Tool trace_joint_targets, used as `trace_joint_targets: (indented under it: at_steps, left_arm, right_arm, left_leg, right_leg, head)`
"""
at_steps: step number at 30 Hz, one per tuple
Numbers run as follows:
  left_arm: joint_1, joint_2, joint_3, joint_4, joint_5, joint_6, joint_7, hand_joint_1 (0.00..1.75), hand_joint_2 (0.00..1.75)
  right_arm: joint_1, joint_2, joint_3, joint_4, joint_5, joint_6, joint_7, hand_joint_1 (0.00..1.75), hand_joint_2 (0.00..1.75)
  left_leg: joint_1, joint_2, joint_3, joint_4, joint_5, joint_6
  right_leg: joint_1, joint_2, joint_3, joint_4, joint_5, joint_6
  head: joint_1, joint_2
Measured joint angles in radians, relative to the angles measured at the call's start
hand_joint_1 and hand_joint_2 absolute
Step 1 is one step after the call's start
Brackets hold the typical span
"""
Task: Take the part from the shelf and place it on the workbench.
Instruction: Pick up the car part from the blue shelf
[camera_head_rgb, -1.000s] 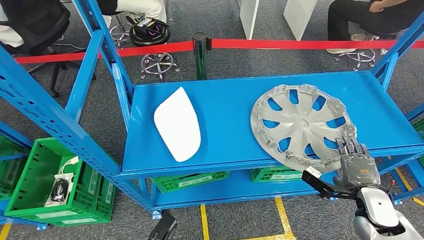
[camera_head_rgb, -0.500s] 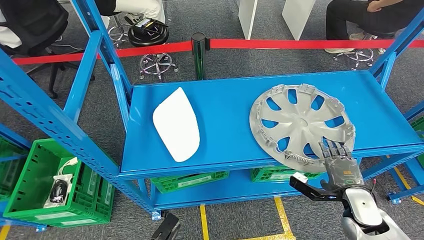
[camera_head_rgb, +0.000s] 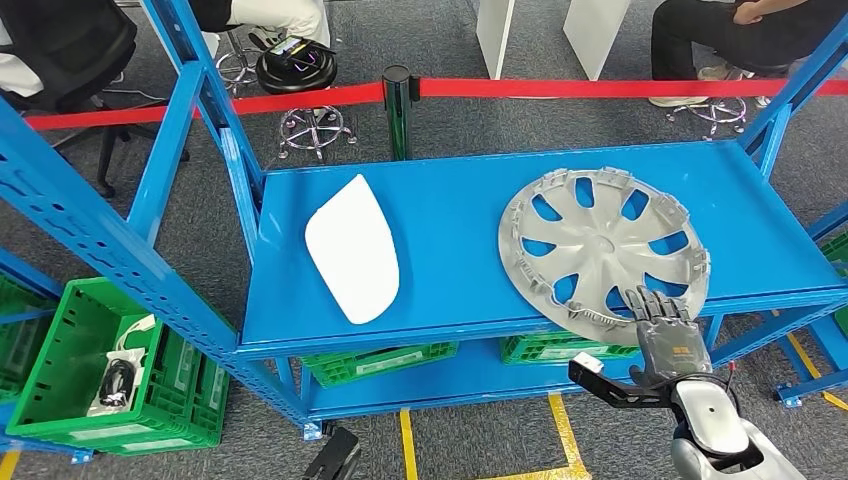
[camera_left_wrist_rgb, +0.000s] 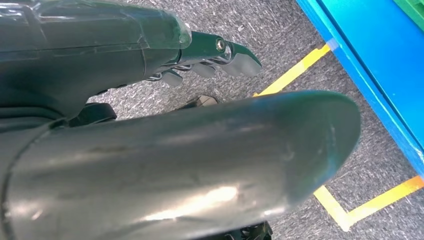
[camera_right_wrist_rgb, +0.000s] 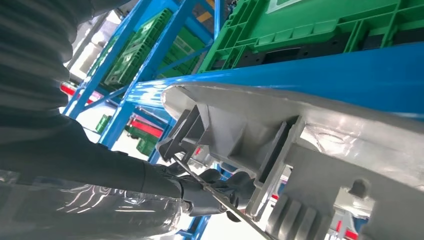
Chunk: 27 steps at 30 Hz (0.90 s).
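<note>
On the blue shelf's (camera_head_rgb: 450, 230) right half lies the silver hubcap (camera_head_rgb: 603, 247), flat, ribbed side up, its near rim jutting a little past the shelf's front edge. The right hand (camera_head_rgb: 668, 335) is at that near rim, fingers laid over the top of it; the right wrist view shows dark fingers (camera_right_wrist_rgb: 235, 187) curled against the rim's clips and wire ring, but I cannot tell whether the thumb has closed underneath. The left hand (camera_left_wrist_rgb: 210, 62) hangs over carpet and yellow floor tape, holding nothing, fingers loosely apart. A white panel (camera_head_rgb: 352, 248) lies well apart on the shelf's left half.

The risk, as I judge it, is a shallow one-edge grip: lifted so, the wide disc could pivot, slip free, or catch the shelf lip. Green crates (camera_head_rgb: 110, 370) sit below.
</note>
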Motion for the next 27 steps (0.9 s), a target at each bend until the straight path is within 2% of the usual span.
trace_joint_targets:
  at_steps: [13,14,17,18,19,27]
  left_arm:
    - [0.002,0.001,0.000,0.007,0.012,0.013,-0.002,0.00,0.00]
    - [0.002,0.002,0.000,0.008,0.014,0.014,-0.002,0.00,0.00]
    - [0.006,0.005,0.000,0.010,0.023,0.020,-0.003,0.00,0.00]
    - [0.007,0.006,0.000,0.011,0.026,0.022,-0.003,0.00,0.00]
    - [0.009,0.006,0.000,0.012,0.029,0.024,-0.004,0.00,0.00]
    - [0.024,0.015,0.000,0.019,0.058,0.044,-0.012,0.00,0.00]
  right_arm:
    - [0.007,-0.001,0.009,-0.002,-0.010,-0.012,0.010,0.00,1.75]
    - [0.009,-0.002,0.009,-0.003,-0.009,-0.015,0.015,0.12,1.75]
    - [0.021,-0.008,0.007,-0.016,-0.005,-0.023,0.032,1.38,1.75]
    - [0.027,-0.012,0.005,-0.023,-0.005,-0.025,0.039,1.70,1.75]
    - [0.034,-0.016,0.002,-0.032,-0.005,-0.025,0.046,1.75,1.75]
    - [0.095,-0.053,-0.038,-0.143,0.001,-0.007,0.077,1.75,1.75]
  left_leg:
    - [0.000,-0.008,0.000,0.000,0.000,0.000]
    - [0.000,-0.009,0.000,0.000,0.000,0.000]
    - [0.000,-0.011,0.000,0.000,0.000,0.000]
    - [0.000,-0.012,0.000,0.000,0.000,0.000]
    - [0.000,-0.012,0.000,0.000,0.000,0.000]
    - [0.000,-0.013,-0.001,0.000,0.000,0.000]
  right_leg:
    - [0.000,-0.001,0.001,0.000,0.000,0.000]
    - [0.000,-0.001,0.001,0.000,0.000,0.000]
    - [0.000,-0.003,0.001,0.000,0.000,0.000]
    - [0.000,-0.003,0.001,0.000,0.000,0.000]
    - [0.000,-0.003,0.001,0.000,0.000,0.000]
    - [0.000,-0.006,0.002,0.000,-0.001,-0.001]
  head:
    - [0.000,0.000]
    - [0.000,0.000]
    - [0.000,0.000]
    - [0.000,0.000]
    - [0.000,0.000]
    - [0.000,0.000]
